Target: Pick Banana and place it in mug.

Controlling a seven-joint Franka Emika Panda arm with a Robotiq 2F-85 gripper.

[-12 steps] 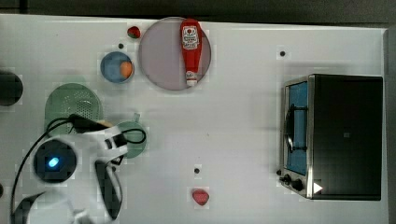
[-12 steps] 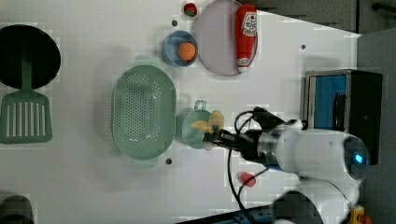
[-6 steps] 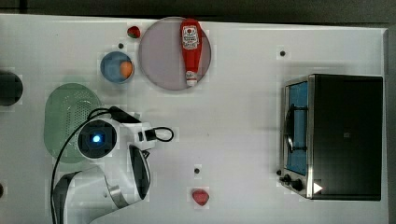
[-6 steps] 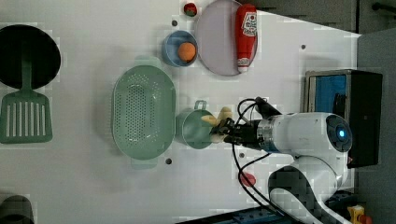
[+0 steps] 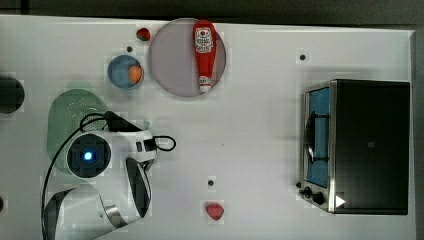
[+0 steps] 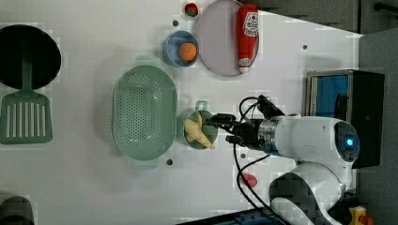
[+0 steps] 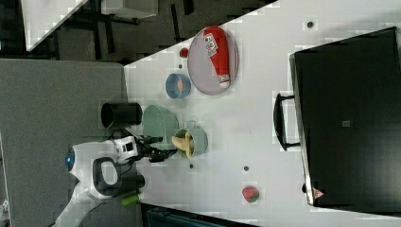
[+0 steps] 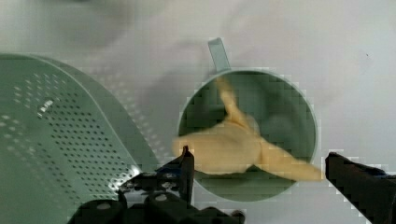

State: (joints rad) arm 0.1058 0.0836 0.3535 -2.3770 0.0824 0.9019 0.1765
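Note:
The pale yellow banana [image 6: 197, 133] lies inside the teal-green mug [image 6: 181, 127], with one end poking over the rim toward my gripper. In the right view the banana [image 7: 182, 143] rests in the mug [image 7: 200, 138] as well. My gripper [image 6: 220, 126] hangs at the mug's rim on the left view's right, open, with nothing between its fingers. In the wrist view both fingers [image 8: 186, 164] stand wide apart on either side of the banana [image 8: 233, 147], which sits in the mug [image 8: 292, 119]. In the top view my arm [image 5: 100, 155] covers the mug.
A pale green perforated basket [image 6: 143, 110] touches the mug on the left view's left. Beyond it stand a blue bowl [image 6: 170, 47] holding an orange ball, a plate [image 6: 218, 42] with a ketchup bottle [image 6: 247, 30], a toaster oven [image 6: 345, 112], a spatula [image 6: 23, 122] and a red strawberry [image 6: 251, 180].
My gripper has opened and let go of the banana, which has dropped into the mug. The arm has shifted to the top view's right.

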